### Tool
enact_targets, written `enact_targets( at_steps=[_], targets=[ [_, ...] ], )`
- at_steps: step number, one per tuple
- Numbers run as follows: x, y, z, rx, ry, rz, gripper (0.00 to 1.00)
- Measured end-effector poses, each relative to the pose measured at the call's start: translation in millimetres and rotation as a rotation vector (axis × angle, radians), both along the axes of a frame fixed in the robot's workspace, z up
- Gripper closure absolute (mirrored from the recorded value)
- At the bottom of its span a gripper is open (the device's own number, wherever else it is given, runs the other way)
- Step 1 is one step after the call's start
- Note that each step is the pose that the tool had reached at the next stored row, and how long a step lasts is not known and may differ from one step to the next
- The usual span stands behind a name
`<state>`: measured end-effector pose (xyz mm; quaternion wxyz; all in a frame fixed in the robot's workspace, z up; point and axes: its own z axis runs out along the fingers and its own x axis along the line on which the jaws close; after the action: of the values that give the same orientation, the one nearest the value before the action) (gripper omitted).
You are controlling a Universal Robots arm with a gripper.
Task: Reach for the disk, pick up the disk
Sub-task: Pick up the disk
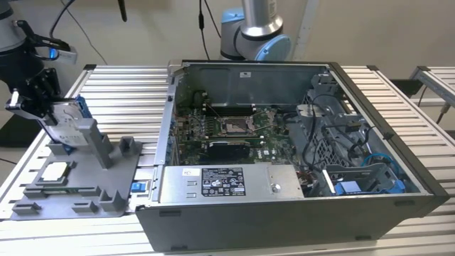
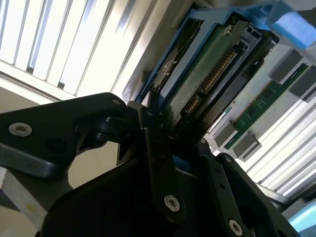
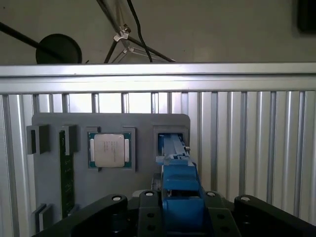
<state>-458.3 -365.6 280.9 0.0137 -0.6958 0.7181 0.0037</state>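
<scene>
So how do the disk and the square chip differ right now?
The disk stands on edge; the chip lies flat in a recess. The disk has a blue frame, the chip a green border. The gripper is at the disk, not the chip. Both sit on the grey fixture.

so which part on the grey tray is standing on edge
The disk, the blue-framed silver drive, stands upright with the gripper at it; the square chip lies flat.
</scene>
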Motion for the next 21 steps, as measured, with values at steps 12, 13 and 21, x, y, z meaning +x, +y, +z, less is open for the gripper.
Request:
enact_targets(
  at_steps=[12, 13, 21],
  targets=[
    [0.0, 0.0, 24.4, 0.0, 0.0, 0.0, 1.0],
    [0.0, 0.0, 26.3, 0.0, 0.0, 0.0, 1.0],
    [0.0, 0.0, 43.1, 0.0, 0.0001, 0.0, 1.0]
  ],
)
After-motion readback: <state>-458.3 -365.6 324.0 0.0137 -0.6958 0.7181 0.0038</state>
